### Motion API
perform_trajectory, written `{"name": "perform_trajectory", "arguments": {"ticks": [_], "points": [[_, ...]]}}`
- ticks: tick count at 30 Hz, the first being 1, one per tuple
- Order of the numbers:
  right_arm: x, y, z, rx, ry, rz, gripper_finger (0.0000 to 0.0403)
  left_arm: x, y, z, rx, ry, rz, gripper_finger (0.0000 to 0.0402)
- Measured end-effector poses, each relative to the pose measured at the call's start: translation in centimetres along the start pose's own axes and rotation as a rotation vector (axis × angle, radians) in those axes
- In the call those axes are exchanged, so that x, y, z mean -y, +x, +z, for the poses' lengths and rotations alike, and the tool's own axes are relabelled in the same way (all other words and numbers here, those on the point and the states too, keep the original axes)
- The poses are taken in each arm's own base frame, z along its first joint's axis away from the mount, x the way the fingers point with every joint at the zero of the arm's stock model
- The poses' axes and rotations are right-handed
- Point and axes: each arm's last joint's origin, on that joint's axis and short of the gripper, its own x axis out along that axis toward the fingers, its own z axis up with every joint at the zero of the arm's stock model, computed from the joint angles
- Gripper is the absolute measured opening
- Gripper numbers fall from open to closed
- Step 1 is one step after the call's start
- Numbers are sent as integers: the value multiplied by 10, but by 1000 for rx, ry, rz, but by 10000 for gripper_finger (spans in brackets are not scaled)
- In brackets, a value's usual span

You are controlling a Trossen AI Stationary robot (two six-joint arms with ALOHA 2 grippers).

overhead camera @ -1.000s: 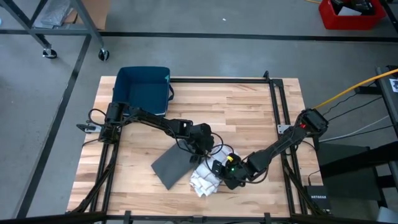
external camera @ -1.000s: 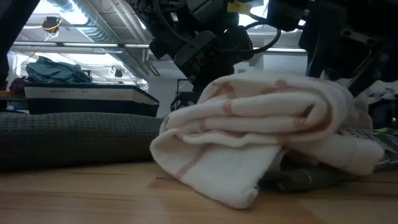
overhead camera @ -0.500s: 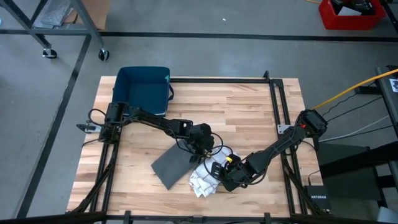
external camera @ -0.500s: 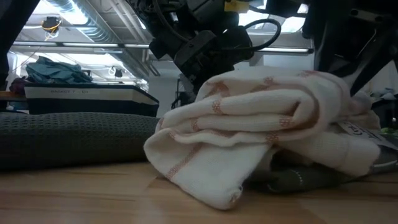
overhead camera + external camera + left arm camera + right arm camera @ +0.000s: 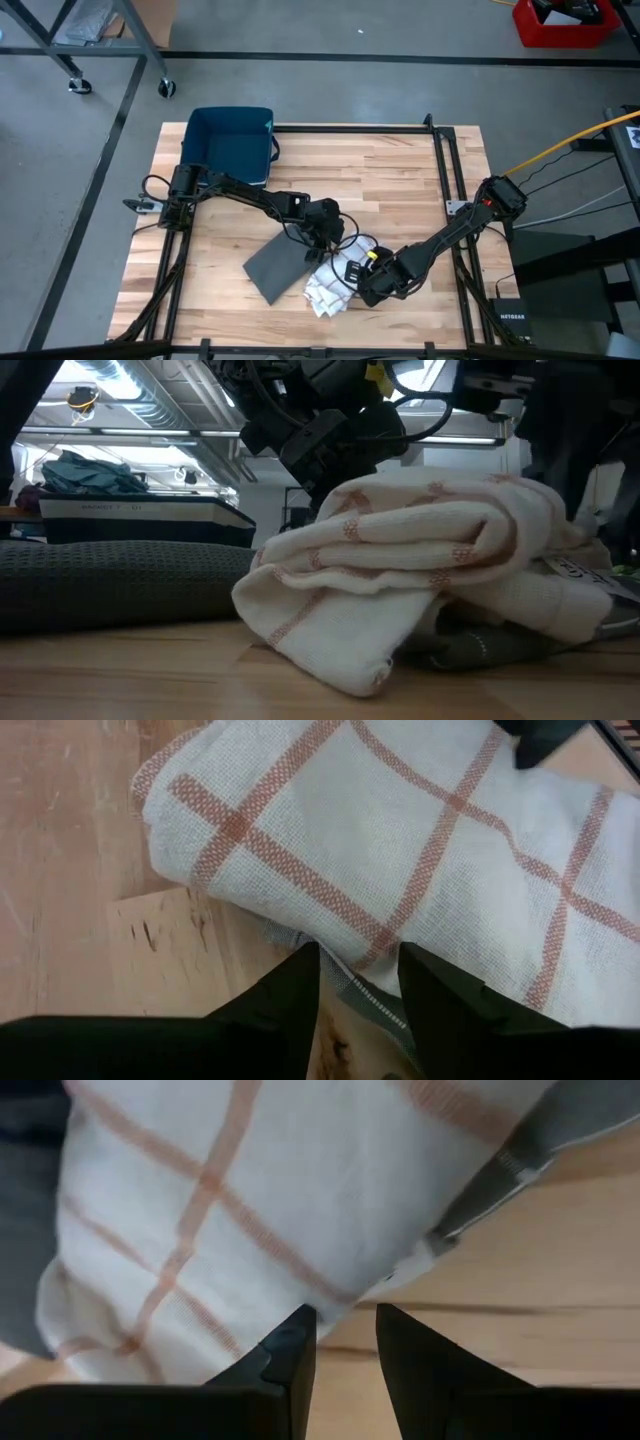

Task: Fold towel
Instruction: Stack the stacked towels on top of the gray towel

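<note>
The white towel (image 5: 330, 288) lies bunched at eight o'clock from the nearer right end effector (image 5: 358, 284), whose fingers stand slightly apart, pinching its cloth.

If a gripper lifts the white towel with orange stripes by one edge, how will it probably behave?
The white towel with orange stripes lies in soft, rounded folds, so it is likely floppy and would sag and unfold. Its woven cloth looks thin, so probably light. It should not roll or slip easily.

Two dark, slim jointed arms (image 5: 250, 195) trailing looped black cables; yellow and green markings, maybe labels, near the right arm's (image 5: 455, 230) wrist.
</note>
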Motion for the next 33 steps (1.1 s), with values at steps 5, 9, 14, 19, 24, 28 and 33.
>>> {"name": "perform_trajectory", "arguments": {"ticks": [5,9,14,19,24,28,33], "points": [[4,0,4,47,-7,-40,110,0,0,0,0,0,0,129],[7,-1,7,80,-12,-65,110,0,0,0,0,0,0,129],[9,-1,11,122,-22,-79,110,0,0,0,1,0,0,129],[13,-2,16,172,-32,-125,110,0,0,0,2,0,0,129],[15,-3,21,239,-46,-127,110,0,0,0,3,1,1,129],[10,-3,17,250,-58,-43,110,-5,-1,-1,1,-49,19,129],[5,-10,9,229,-76,-7,110,-21,-6,-3,4,-248,48,129]]}}
